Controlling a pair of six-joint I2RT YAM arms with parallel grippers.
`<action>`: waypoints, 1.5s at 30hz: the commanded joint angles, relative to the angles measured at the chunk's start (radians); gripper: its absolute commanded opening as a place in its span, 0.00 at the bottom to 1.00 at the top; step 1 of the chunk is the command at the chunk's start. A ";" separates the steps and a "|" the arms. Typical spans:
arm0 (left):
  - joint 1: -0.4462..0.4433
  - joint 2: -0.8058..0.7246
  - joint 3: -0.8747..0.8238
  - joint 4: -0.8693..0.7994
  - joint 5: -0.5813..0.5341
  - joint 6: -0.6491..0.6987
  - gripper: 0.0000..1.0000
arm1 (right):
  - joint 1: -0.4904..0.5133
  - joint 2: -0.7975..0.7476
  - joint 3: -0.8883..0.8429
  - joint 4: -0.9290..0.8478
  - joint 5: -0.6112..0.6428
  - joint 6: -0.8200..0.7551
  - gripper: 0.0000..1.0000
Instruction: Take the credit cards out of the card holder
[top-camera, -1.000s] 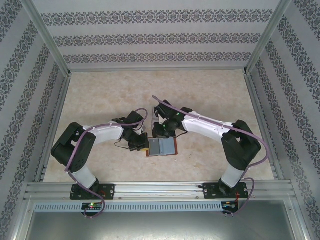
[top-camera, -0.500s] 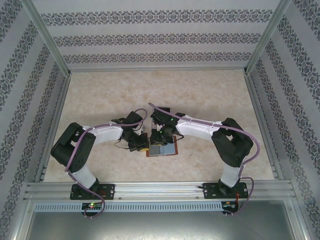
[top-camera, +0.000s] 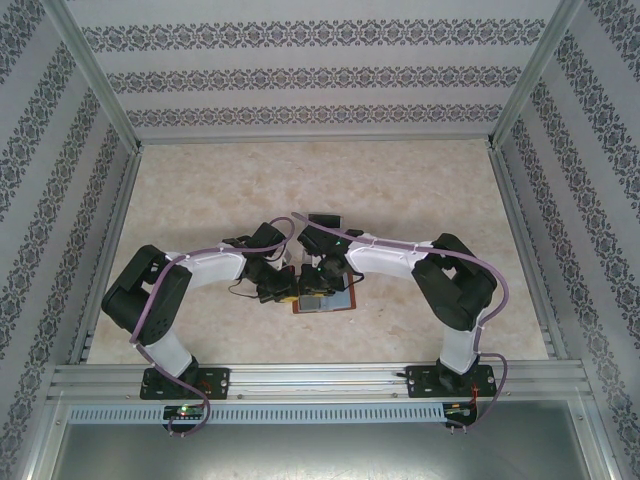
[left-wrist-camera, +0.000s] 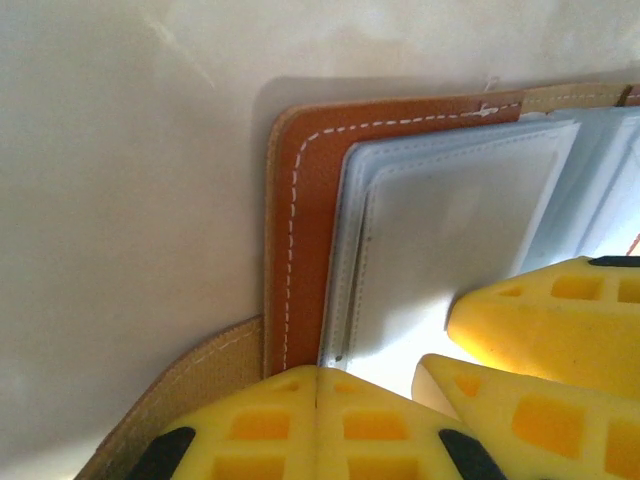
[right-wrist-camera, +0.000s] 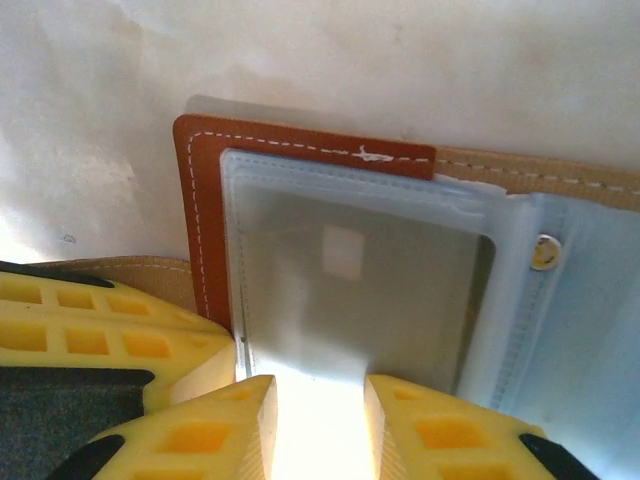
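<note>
The card holder (top-camera: 340, 300) lies open on the marbled table (top-camera: 420, 200), with both grippers down at its left part. The left gripper (left-wrist-camera: 315, 385) has its yellow fingers (left-wrist-camera: 240, 430) pressed pad to pad with no gap. They sit on the holder's stitched leather edge, and the tan strap tab (left-wrist-camera: 190, 385) runs out just to their left; I cannot tell whether anything is nipped between them. The right gripper (right-wrist-camera: 315, 400) holds its fingers (right-wrist-camera: 410, 435) spread, with a glare-bright gap between them and the tips over the middle of the clear pocket (right-wrist-camera: 450, 200). Just ahead of those fingertips a grey credit card (right-wrist-camera: 350, 300) sits inside the pocket (a small pale square shows on its face). A round snap stud (right-wrist-camera: 543, 252) lies ahead of them and to their right.
</note>
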 joint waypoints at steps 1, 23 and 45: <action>0.005 -0.008 -0.017 0.003 -0.005 -0.010 0.01 | 0.014 0.022 0.004 -0.060 0.066 0.002 0.32; 0.005 0.004 -0.006 -0.007 -0.007 -0.006 0.01 | 0.038 0.040 0.089 -0.238 0.204 -0.046 0.50; 0.005 0.009 0.007 -0.023 -0.012 -0.008 0.01 | 0.042 -0.001 0.091 -0.296 0.271 -0.050 0.58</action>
